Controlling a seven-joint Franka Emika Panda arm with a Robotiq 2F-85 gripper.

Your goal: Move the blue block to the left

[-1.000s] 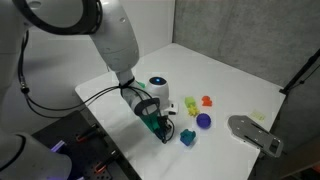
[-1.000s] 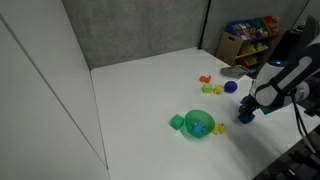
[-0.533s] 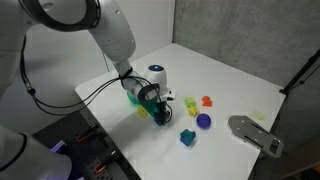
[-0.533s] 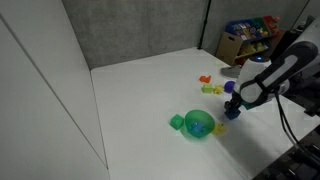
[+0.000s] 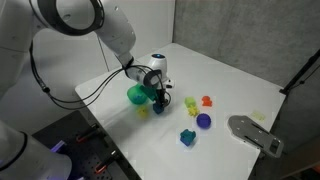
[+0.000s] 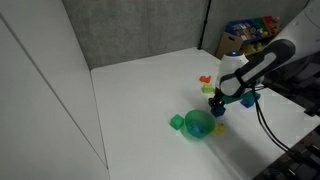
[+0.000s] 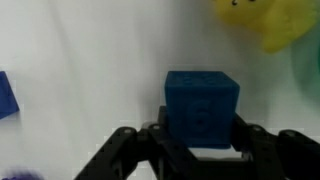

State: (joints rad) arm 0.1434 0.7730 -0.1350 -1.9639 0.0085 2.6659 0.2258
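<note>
The blue block [image 7: 201, 105] is a mid-blue cube held between my gripper's two dark fingers [image 7: 200, 132] in the wrist view. In both exterior views the gripper [image 5: 158, 97] [image 6: 218, 99] hangs a little above the white table, right beside the green bowl [image 5: 136, 95] [image 6: 199, 124]. The block itself is visible below the fingers there. The gripper is shut on the block.
A lighter blue irregular piece [image 5: 187, 137], a purple ball [image 5: 204, 121], a yellow-green toy [image 5: 190, 103] and an orange toy [image 5: 207, 101] lie nearby. A yellow piece [image 5: 143, 110] sits by the bowl and a green block [image 6: 177, 122] beside it. A grey object [image 5: 255, 133] lies at the table's corner.
The gripper has carried the blue block away from the lighter blue piece and the purple ball, up next to the green bowl. The other toys have not moved.
</note>
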